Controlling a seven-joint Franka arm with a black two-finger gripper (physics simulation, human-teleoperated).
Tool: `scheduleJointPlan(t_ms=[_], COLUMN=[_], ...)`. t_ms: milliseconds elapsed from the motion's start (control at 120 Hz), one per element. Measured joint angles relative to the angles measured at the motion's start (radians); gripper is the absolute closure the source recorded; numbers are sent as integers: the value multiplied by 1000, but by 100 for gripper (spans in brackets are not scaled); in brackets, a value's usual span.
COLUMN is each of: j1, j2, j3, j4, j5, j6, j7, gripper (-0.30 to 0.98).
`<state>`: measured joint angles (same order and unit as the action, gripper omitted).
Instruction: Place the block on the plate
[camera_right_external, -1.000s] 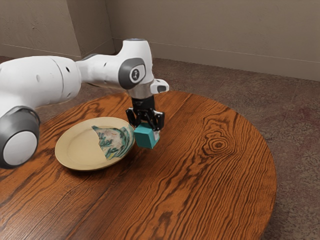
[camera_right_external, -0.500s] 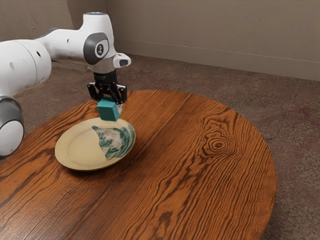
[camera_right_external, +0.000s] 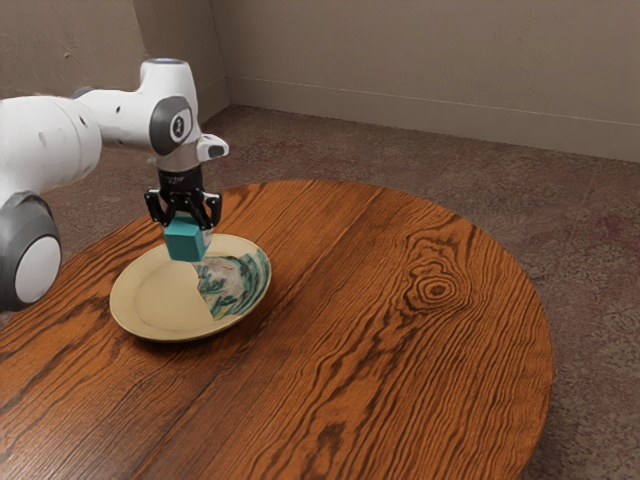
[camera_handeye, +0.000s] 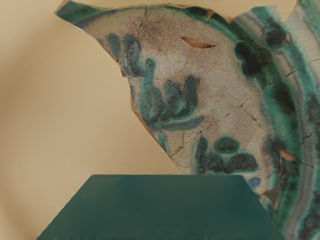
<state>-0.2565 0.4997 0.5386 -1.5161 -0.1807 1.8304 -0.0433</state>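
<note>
1. in exterior view, pointing down with gripper (camera_right_external: 185, 220), clamped on teal block (camera_right_external: 184, 242) from two sides.
2. holding block over plate (camera_right_external: 148, 300), toward rim farther from camera; unable to tell exact gap beneath.
3. in wrist view, looking past block onto plain cream surface and green-and-grey patterned patch (camera_handeye: 175, 85), cracked, jagged along edge facing cream.
4. in exterior view, seeing same patch toward exterior view's right side of plate.
5. resting under plate: round wooden table (camera_right_external: 390, 350), dark-grained, with knot.
6. reaching in from exterior view's left: white arm (camera_right_external: 45, 140).
7. beyond table: mottled brown floor (camera_right_external: 590, 240), plain wall (camera_right_external: 420, 60).
</note>
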Motion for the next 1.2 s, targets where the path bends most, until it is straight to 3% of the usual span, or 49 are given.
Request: scheduleJointPlan(t_ms=[417, 775, 1058, 1200], j1=[48, 52, 49, 45], j2=[113, 113, -30, -113], j3=[-36, -40, -31, -76], j4=[-29, -26, -17, 11], j5=[-58, -69, -35, -2], j6=[75, 94, 46, -13], j7=[17, 29, 37, 44], gripper=[29, 8, 2, 1])
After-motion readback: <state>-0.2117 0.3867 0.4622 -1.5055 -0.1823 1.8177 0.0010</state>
